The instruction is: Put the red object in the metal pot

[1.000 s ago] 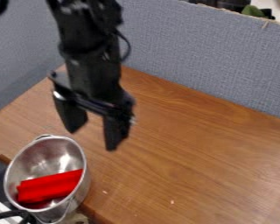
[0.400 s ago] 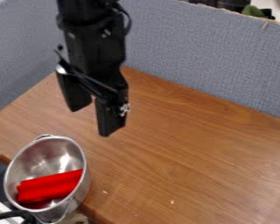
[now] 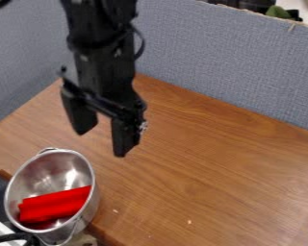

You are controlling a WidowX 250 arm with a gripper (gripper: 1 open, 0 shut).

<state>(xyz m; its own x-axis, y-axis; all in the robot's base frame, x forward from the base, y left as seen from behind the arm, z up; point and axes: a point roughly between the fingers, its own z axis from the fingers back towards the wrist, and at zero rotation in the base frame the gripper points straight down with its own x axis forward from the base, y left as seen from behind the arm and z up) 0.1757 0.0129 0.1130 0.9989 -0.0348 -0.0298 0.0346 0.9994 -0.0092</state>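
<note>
Red object (image 3: pixel 54 205) inside metal pot (image 3: pixel 77 173) | end effector (image 3: pixel 103 127) open above

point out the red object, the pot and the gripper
red object (image 3: pixel 54 206): camera view, on the middle of its red side
pot (image 3: pixel 38 173): camera view, on its bare inner wall
gripper (image 3: pixel 103 119): camera view, midway between its open fingertips

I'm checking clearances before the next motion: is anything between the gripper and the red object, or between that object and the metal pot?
Nothing visible blocks the gripper; the red object already lies inside the metal pot.
</note>
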